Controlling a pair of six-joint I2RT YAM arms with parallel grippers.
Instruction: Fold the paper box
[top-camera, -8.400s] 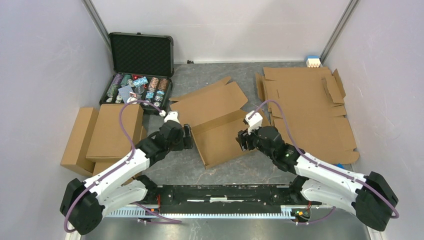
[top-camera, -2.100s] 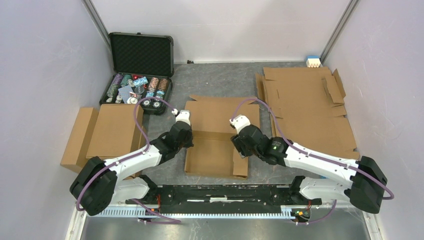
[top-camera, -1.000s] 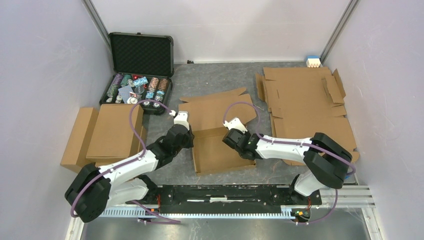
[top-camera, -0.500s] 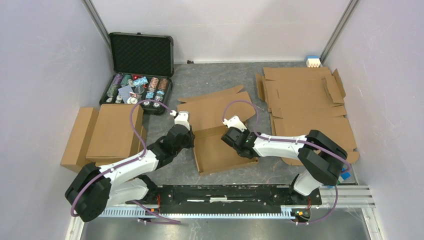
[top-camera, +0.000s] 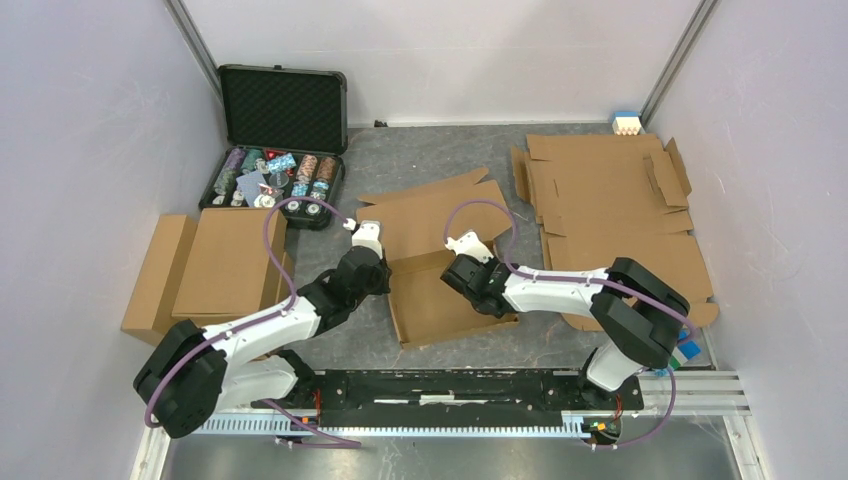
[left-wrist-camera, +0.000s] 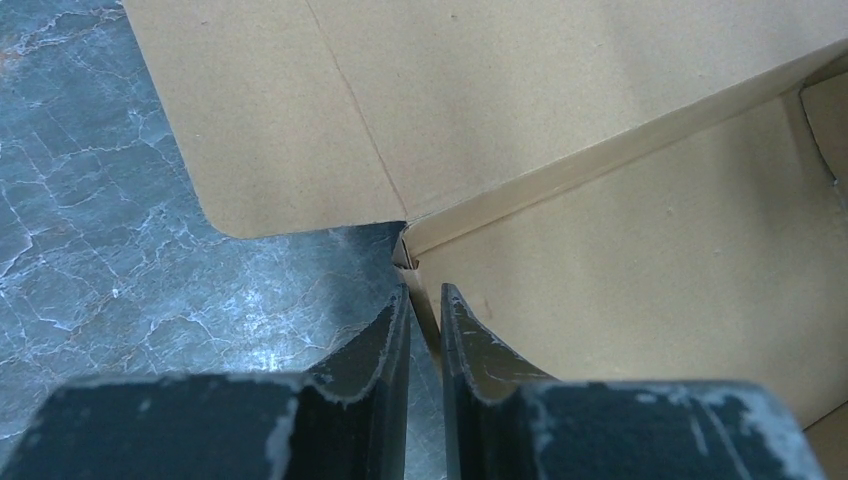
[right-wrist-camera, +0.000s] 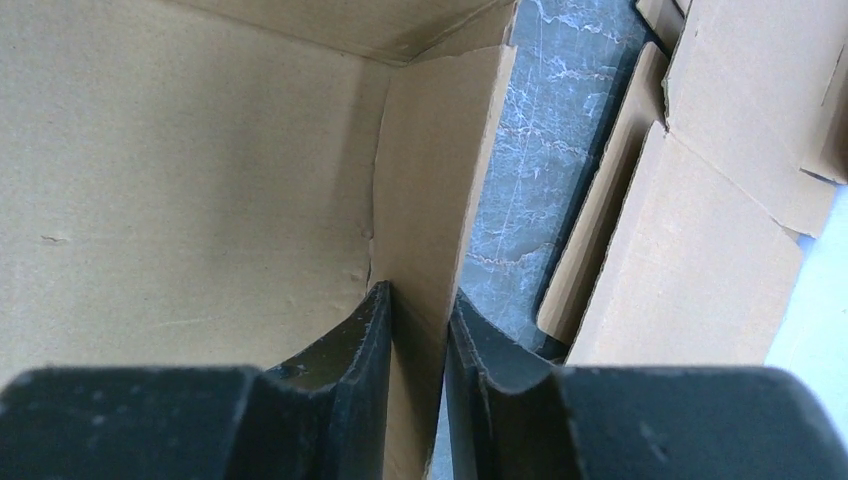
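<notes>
Wall-raising looks in hand: the left gripper and right gripper, both narrow, pinch opposite upright walls of the paper box. Next probably needs those walls held square.

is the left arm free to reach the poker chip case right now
Probably not yet: the left hand is shut on the paper box wall; nothing else blocks the case.

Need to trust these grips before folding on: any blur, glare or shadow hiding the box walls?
Left wrist: the left gripper is dark and soft, the paper box corner sharp, mild sheen on the table. Right wrist: the right gripper likewise dark, wall clear, inner corner shaded. Top external: even, sharp.
</notes>
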